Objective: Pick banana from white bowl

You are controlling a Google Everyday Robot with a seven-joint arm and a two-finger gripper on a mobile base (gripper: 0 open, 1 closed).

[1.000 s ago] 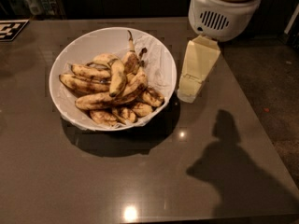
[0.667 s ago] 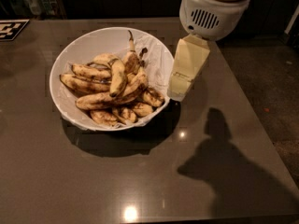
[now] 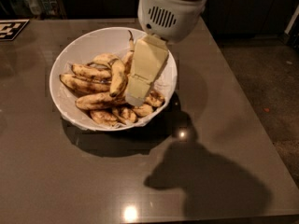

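Observation:
The white bowl (image 3: 84,43) stands on the dark table, with a crinkled white lining and several bananas inside. A plump, fairly clean yellow banana (image 3: 117,77) lies upright near the bowl's middle, and another behind it runs toward a dark stem (image 3: 131,37) at the far rim. Long brown-spotted bananas (image 3: 88,85) lie to its left, and small stubby ones (image 3: 122,114) lie at the front. My gripper (image 3: 136,97), cream-coloured under a white wrist housing (image 3: 170,10), hangs over the right half of the bowl. Its tip is just right of the yellow banana, and it hides the bananas beneath it.
The brown table (image 3: 70,181) reaches past the bowl on all sides; its right edge (image 3: 247,120) drops to the floor. A black-and-white marker tag (image 3: 11,29) lies at the far left. The arm's shadow (image 3: 205,181) falls on the front right.
The gripper has moved left, from beside the bowl's right rim to over the bowl's right half, close to the bananas.

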